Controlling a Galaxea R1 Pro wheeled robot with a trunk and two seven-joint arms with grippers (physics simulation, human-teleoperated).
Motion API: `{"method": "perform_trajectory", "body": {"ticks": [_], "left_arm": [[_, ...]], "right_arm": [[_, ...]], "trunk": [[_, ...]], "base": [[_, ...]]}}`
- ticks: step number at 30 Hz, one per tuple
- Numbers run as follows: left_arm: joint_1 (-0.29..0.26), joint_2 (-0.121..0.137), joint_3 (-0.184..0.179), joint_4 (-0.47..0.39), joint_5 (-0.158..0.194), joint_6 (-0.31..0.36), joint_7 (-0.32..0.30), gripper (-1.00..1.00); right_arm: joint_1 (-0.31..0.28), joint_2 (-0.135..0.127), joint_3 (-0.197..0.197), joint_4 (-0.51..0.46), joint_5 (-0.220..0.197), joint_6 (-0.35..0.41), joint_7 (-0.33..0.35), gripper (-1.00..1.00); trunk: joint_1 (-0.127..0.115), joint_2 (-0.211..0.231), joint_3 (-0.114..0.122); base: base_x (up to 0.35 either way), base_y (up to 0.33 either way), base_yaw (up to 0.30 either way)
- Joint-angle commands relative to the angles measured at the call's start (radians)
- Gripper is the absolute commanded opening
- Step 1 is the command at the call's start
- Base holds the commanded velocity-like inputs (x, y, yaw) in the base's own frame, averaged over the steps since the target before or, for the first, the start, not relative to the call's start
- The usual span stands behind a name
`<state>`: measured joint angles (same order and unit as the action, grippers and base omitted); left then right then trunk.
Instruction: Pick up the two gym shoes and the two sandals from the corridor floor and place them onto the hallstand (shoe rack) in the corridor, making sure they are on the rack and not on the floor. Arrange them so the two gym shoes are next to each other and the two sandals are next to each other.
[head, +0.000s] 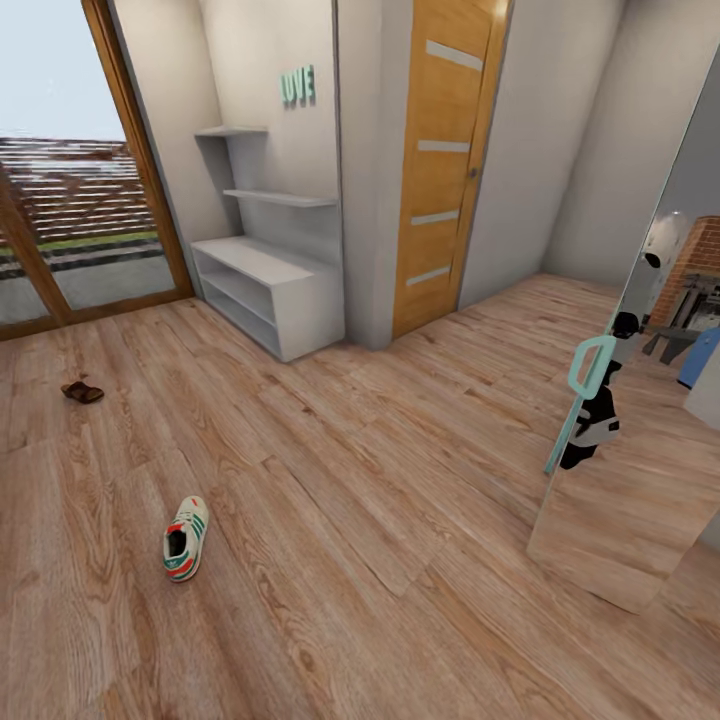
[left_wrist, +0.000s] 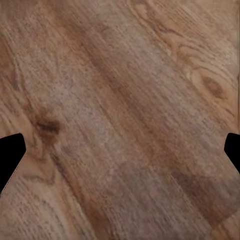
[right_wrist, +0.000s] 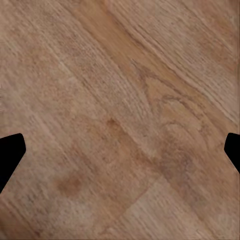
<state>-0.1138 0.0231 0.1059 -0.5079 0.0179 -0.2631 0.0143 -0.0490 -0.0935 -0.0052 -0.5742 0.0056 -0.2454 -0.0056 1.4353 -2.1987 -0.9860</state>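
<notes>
The floor (head: 400, 480) is the biggest thing here: light brown planks with strong wood grain and darker knots, running across the whole corridor.

The rack (head: 270, 285) stands at the far side, against the grey wall and just beside a wooden door (head: 445, 160). It is pale grey-white. It has a long low bench on top, two open tiers below, and two stepped shelves on the wall above. All its surfaces that I can see are bare. Green letters (head: 297, 86) hang on the wall over it. To the left of the rack is a big glass door (head: 70, 190) with a brown frame. At the right edge a mirror (head: 640, 420) leans against the wall, with a teal handle.

One gym shoe (head: 186, 538) lies on the floor in the near left part, well apart from the rack. It is upright on its sole, white, with green side stripes and a red-orange heel patch, and its opening looks up.

One sandal (head: 82, 392) lies farther away at the left, also on the floor and well apart from the shoe and the rack. It is small in the picture, dark brown, low and flat; the straps I cannot make out.

The left gripper (left_wrist: 120, 150) looks down at bare planks, its dark fingertips (left_wrist: 10, 155) at the two picture edges, so it is wide and holds nothing. The right gripper (right_wrist: 120, 150) is the same, wide over bare floor.
</notes>
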Motion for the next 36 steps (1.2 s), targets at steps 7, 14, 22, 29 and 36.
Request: {"method": "perform_trajectory", "body": {"ticks": [7,14,22,29,36], "left_arm": [[-0.063,-0.005,0.0,-0.009,0.001,0.011,0.007,1.0],[-0.152,-0.006,-0.002,0.002,0.002,0.031,0.009,1.0],[-0.18,-0.004,-0.005,0.004,0.0,0.053,0.009,1.0],[-0.181,-0.004,-0.007,0.004,-0.001,0.053,0.0,1.0],[-0.182,-0.004,-0.008,0.004,-0.015,0.053,-0.013,1.0]], "right_arm": [[-0.004,-0.001,0.0,-0.121,0.003,-0.001,0.001,1.0],[-0.008,-0.002,0.001,-0.274,0.005,0.012,0.006,1.0],[-0.009,-0.002,0.002,-0.314,0.005,0.052,0.012,1.0],[-0.009,-0.01,0.001,-0.3,0.005,0.058,0.014,1.0],[-0.009,-0.014,0.002,-0.294,0.006,0.058,0.014,1.0]], "trunk": [[0.0,0.0,-0.001],[0.0,0.0,-0.001],[0.0,0.0,-0.001],[0.0,0.0,-0.001],[0.0,0.0,-0.001]], "base": [[0.0,0.0,0.003],[0.0,0.0,0.0],[0.0,0.0,0.0],[0.0,0.0,0.0],[0.0,0.0,0.0]]}}
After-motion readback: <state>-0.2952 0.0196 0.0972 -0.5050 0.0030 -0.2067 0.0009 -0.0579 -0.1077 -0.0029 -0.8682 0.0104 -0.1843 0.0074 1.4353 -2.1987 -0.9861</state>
